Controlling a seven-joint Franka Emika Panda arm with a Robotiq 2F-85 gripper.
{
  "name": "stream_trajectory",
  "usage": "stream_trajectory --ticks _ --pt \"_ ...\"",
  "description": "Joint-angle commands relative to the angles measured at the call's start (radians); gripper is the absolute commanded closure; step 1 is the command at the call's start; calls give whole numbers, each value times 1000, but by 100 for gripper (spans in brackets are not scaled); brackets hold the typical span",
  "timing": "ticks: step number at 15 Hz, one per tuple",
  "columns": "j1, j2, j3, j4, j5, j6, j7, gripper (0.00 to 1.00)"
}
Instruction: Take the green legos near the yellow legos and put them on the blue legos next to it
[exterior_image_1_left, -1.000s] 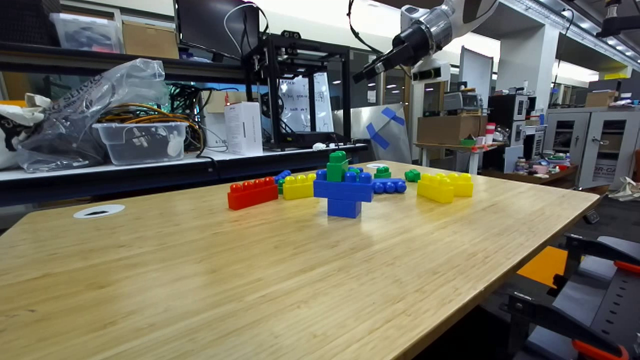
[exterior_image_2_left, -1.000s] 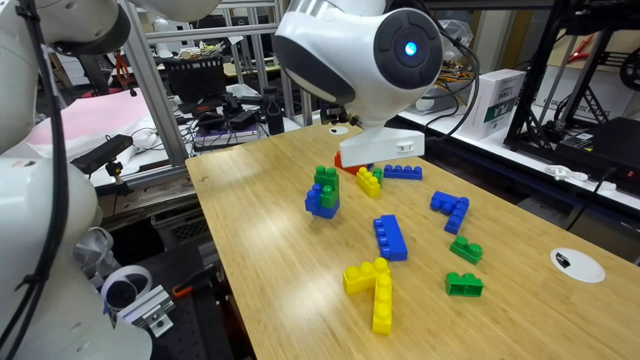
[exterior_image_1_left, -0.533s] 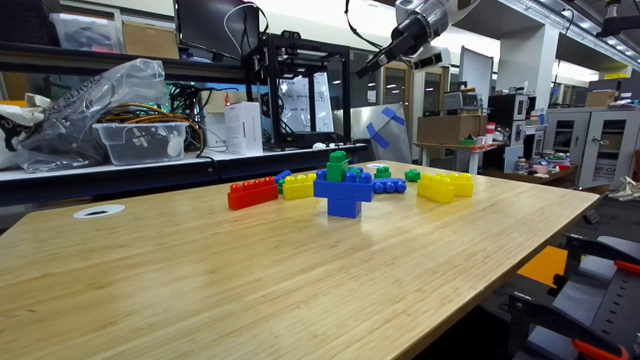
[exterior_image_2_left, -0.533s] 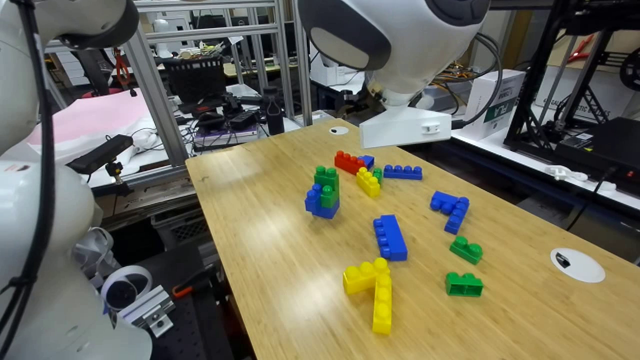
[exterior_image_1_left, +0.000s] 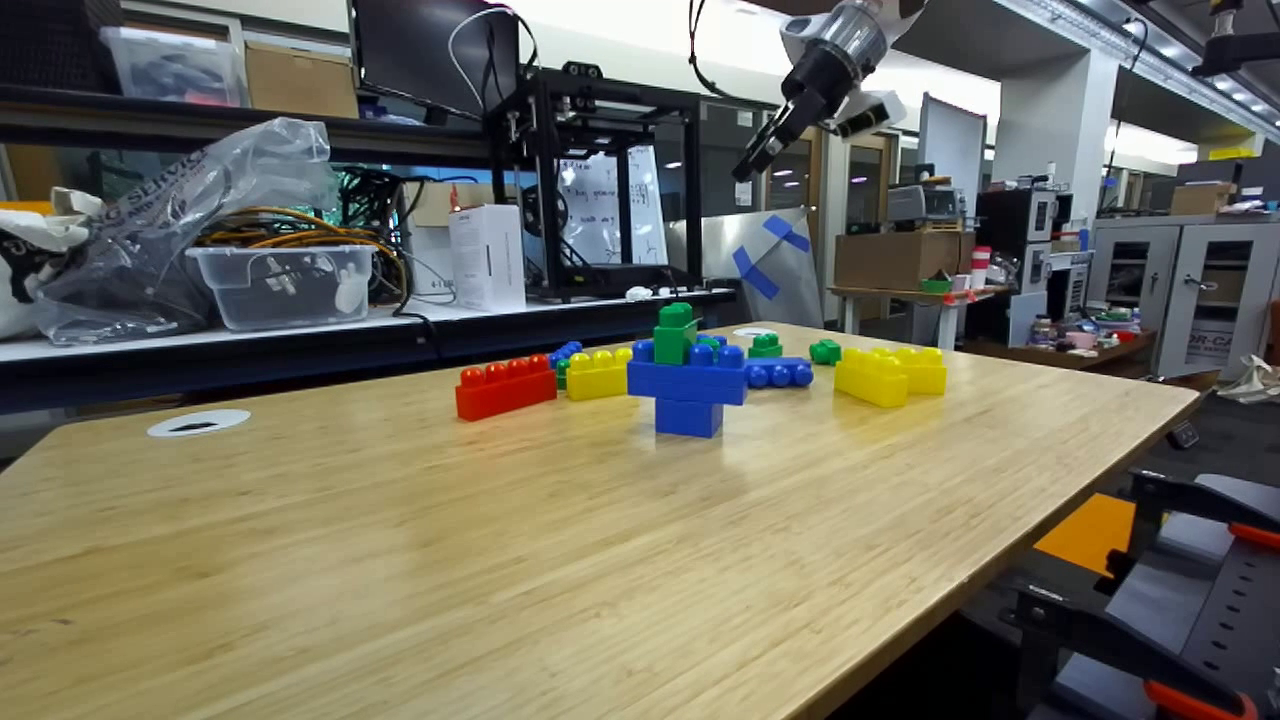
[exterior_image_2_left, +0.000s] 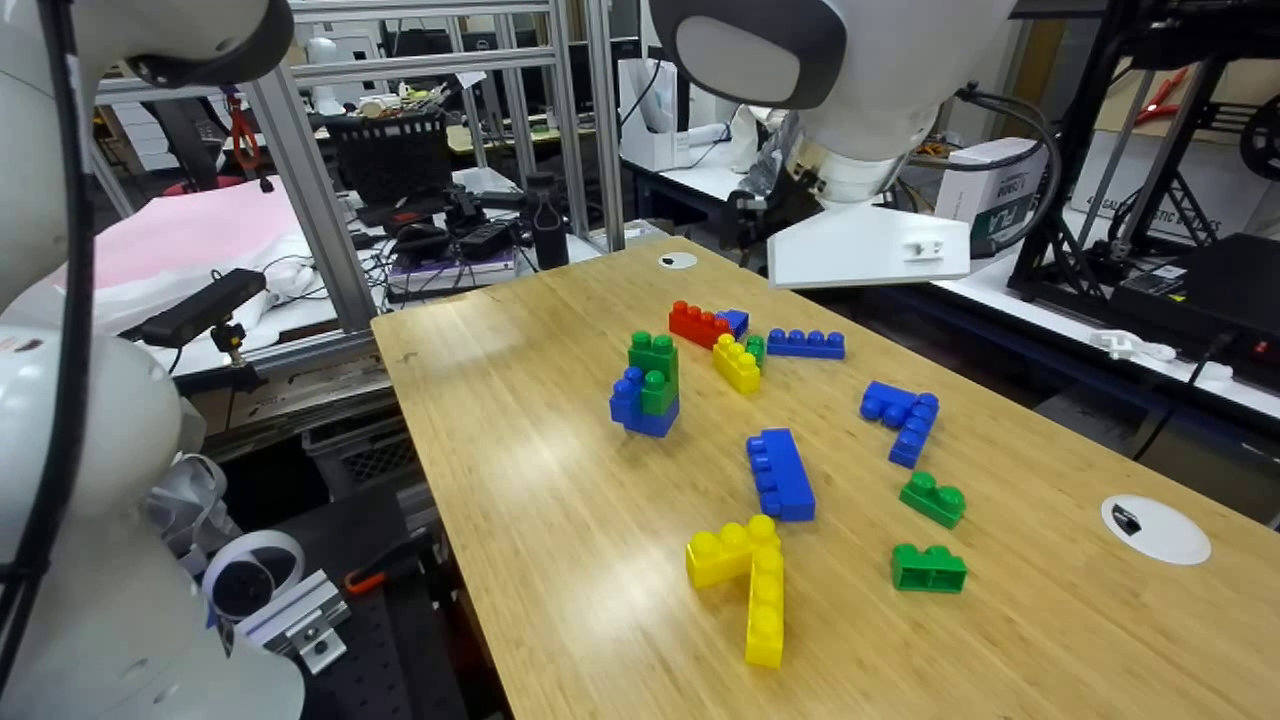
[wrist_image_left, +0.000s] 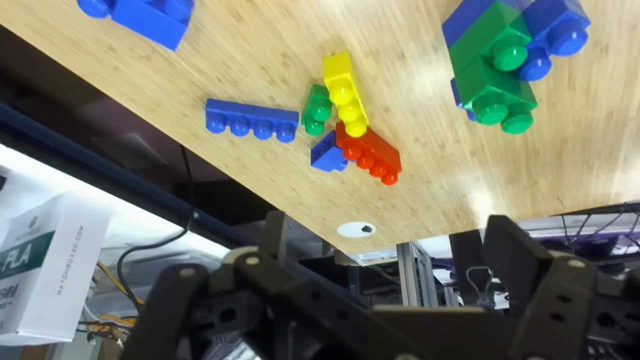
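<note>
My gripper (wrist_image_left: 387, 235) stands open high above the table, its fingers wide apart with nothing between them; an exterior view shows the gripper (exterior_image_1_left: 748, 165) angled down. Two green legos, one brick (exterior_image_2_left: 928, 570) and another (exterior_image_2_left: 931, 500), lie on the table near the V-shaped pair of yellow legos (exterior_image_2_left: 765, 605). The blue legos (exterior_image_1_left: 687, 385) form a cross-like stack that carries green bricks (wrist_image_left: 492, 37) on top. A separate small green brick (wrist_image_left: 317, 107) sits right beside a shorter yellow brick (wrist_image_left: 345, 92). The wider yellow pair is outside the wrist view.
A red brick (wrist_image_left: 372, 150) lies against the shorter yellow one, with a small blue brick (wrist_image_left: 328, 152) behind it. Other loose blue bricks include a long one (exterior_image_2_left: 780, 475) and an angled pair (exterior_image_2_left: 903, 415). A shelf with a 3D printer (exterior_image_1_left: 600, 190) runs along the table (exterior_image_1_left: 450, 560).
The wrist has swung right in an exterior view, uncovering the red brick, and the gripper now points more steeply downward. The bricks have stayed put, and the gripper is still open.
</note>
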Motion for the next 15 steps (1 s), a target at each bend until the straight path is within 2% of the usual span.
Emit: stream_trajectory --ticks 1,5,8,11,15 --pt "-69 -74 99 65 -139 112 59 0" --pt "-148 -153 235 113 -349 229 89 0" --pt "-236 -249 380 140 -556 281 100 0" --pt "-376 -356 579 148 -760 335 129 0" --pt "-611 -425 851 149 -909 348 133 0"
